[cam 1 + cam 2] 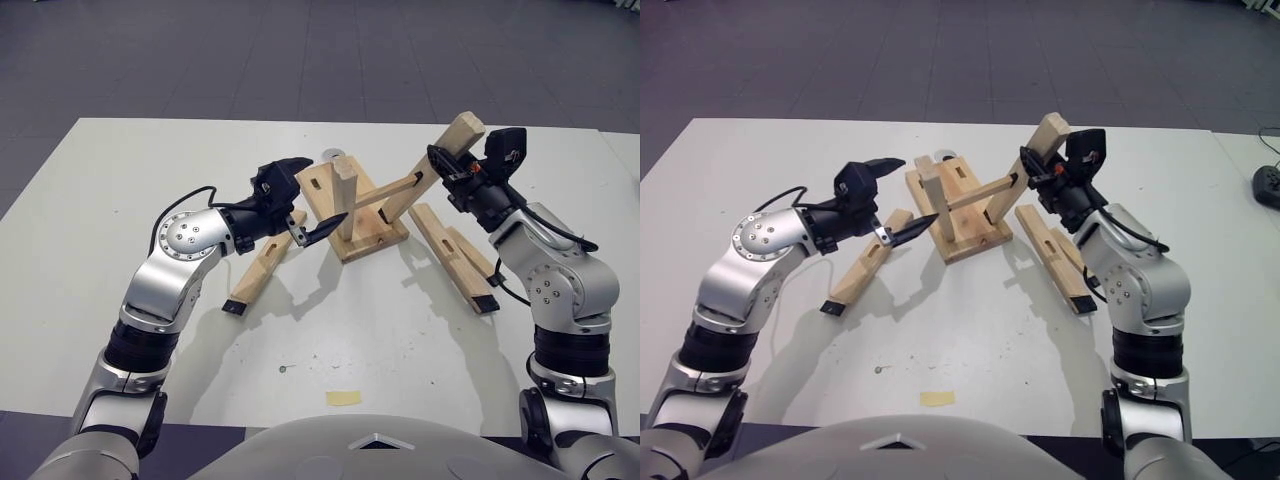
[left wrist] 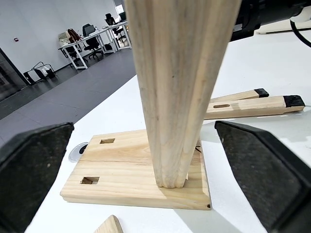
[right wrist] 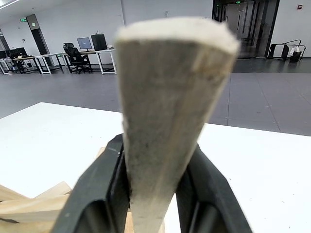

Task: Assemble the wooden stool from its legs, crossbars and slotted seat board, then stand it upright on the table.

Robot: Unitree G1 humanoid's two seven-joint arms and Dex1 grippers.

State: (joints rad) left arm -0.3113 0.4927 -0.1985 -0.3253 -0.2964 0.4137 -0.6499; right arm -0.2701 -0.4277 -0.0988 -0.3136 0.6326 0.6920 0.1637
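Plainly, with the left claw (image 1: 326,192) spread apart around the pale upright wooden leg (image 2: 177,87) standing on the slotted seat board (image 2: 121,179) at frame centre, the right claw (image 3: 155,160), clamped on the tilted wooden leg (image 1: 462,133) upper right, could lever the thin crossbar (image 1: 385,195) free.

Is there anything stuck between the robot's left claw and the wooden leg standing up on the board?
No, nothing visible is in the way. The left claw is open, and the upright leg stands in the seat board straight ahead of it, with only air between them.
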